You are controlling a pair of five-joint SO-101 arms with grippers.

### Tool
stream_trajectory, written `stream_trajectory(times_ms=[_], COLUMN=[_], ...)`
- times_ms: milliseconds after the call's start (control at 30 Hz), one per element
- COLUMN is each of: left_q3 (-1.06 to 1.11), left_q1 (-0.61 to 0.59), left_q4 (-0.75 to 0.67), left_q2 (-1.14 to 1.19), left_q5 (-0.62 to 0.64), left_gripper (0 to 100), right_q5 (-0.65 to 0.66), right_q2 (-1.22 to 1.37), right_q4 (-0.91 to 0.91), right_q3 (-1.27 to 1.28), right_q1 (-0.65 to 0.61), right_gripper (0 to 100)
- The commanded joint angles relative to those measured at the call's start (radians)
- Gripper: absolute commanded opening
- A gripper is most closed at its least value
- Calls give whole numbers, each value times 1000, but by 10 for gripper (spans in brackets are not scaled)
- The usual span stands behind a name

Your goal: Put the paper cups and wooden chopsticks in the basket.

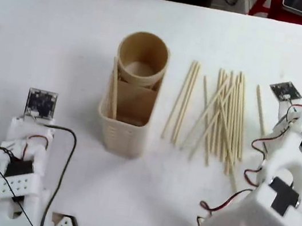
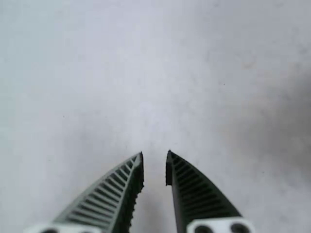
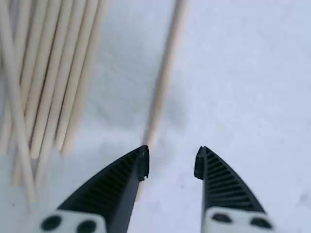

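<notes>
On the white table [image 1: 48,32], the beige basket [image 1: 121,137] stands left of centre. A paper cup [image 1: 140,70] already sits upright at its far end, a brown shape next to it may be a second cup, and one chopstick [image 1: 115,86] leans along the basket's inner wall. To the basket's right, well apart from it, the loose chopsticks [image 1: 222,119] lie crossed in a flat heap, and a lone chopstick [image 1: 260,110] rests just beside the heap, nearest the right arm. These sticks should be light, stiff and smooth, likely to roll or pivot if pinched near an end. A hold around the middle, across the stick's width, seems safest, and the lone one is easier than those overlapping in the heap. The cup would be light and easily crushed, so it is best gripped gently by the rim. The right gripper [image 3: 171,162] hangs low over the table with its jaws apart and nothing between them. Its wrist view shows what the high view cannot: the lone chopstick [image 3: 163,82] runs up to one fingertip instead of through the gap, so it is not yet centred for a pinch. The left gripper [image 2: 154,155] hovers over bare table, jaws narrowly parted and empty. Only the high view shows the basket and how everything is laid out.
</notes>
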Motion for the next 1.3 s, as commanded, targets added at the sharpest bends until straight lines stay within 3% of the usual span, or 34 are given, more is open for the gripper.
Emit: stream_trajectory(times_ms=[0, 100, 400, 533, 700, 767, 967, 1267], left_q3=[-2, -2, -2, -2, -2, -2, -2, -2], left_q1=[-8, -8, -8, -8, -8, -8, -8, -8], left_q4=[2, 2, 2, 2, 2, 2, 2, 2], left_q2=[-16, -16, -16, -16, -16, -16, -16, -16], left_q5=[-12, -12, -12, -12, -12, -12, -12, -12], left_gripper=[98, 98, 98, 98, 98, 98, 98, 98], right_q5=[12, 12, 12, 18, 15, 14, -5, -219], right_q2=[-101, -82, 82, 140, 166, 151, -31, -539], right_q4=[48, 39, -248, -288, -286, -285, -179, -84], right_q3=[-25, 21, 80, 80, 80, 80, 84, 147], right_q1=[-30, -62, -16, 1, 2, 12, 54, 102], right_gripper=[163, 163, 104, 114, 9, 20, 17, 17])
